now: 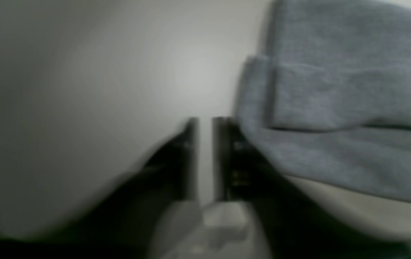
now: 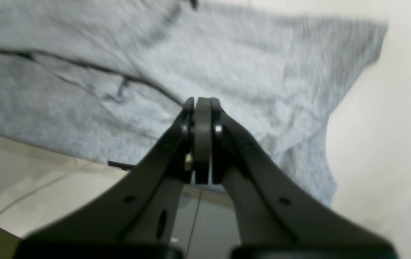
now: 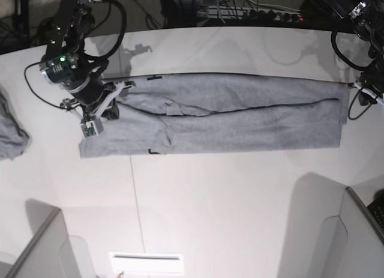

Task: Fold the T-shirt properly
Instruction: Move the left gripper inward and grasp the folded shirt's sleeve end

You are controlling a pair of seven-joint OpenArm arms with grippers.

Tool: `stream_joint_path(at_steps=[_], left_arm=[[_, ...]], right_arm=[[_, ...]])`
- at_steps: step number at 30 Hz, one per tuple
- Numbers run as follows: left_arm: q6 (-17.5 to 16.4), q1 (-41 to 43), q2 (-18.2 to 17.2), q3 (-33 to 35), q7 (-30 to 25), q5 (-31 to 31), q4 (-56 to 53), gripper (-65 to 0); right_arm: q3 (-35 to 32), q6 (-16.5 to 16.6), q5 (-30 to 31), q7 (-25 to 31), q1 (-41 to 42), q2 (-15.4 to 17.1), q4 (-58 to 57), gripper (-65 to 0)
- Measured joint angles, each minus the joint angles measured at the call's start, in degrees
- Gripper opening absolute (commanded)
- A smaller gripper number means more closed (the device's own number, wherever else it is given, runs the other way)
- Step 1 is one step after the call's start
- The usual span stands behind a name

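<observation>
On the white counter, one T-shirt is seen, folded into a long band. Two claws noted: right claw pressed together over its sleeve end; left claw slightly parted, beside the hem.

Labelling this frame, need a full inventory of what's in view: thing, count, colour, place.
T-shirt: 1, heather grey, folded into a long band across the table's middle.
Loose cloth: 1, grey, bunched at the table's left edge in the base view.
Table: 1, white, under everything.
Cables: several, dark, behind the table's far edge.
Right gripper: 1, black, jaws together, over the shirt's end at base-view left.
Left gripper: 1, black, narrow gap between jaws, nothing between them, beside the shirt's other end.
</observation>
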Motion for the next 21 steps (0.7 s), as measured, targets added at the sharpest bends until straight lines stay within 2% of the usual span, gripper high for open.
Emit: stream_joint_path(at_steps=[3, 5, 12, 21], left_arm=[[-0.07, 0.55, -0.37, -0.85, -3.26, -3.98, -5.97, -9.7], [-0.07, -0.07, -0.48, -0.74, -5.51, -5.88, -9.64, 0.0], [-0.04, -2.75, -0.33, 6.84, -9.92, -6.12, -15.02, 0.0], [-0.48, -6.34, -1.29, 6.97, -13.25, -7.65, -25.05, 0.0]], right_arm=[[-2.71, -0.2, 0.85, 0.52, 0.0, -0.31, -0.13, -65.0], [-4.02, -0.13, 0.83, 0.44, -0.33, -0.5, -0.15, -65.0], [-8.31, -0.17, 0.79, 0.22, -1.09, -0.31, -0.17, -65.0], [-8.04, -0.17, 0.59, 0.39, -2.08, -0.48, -0.17, -65.0]])
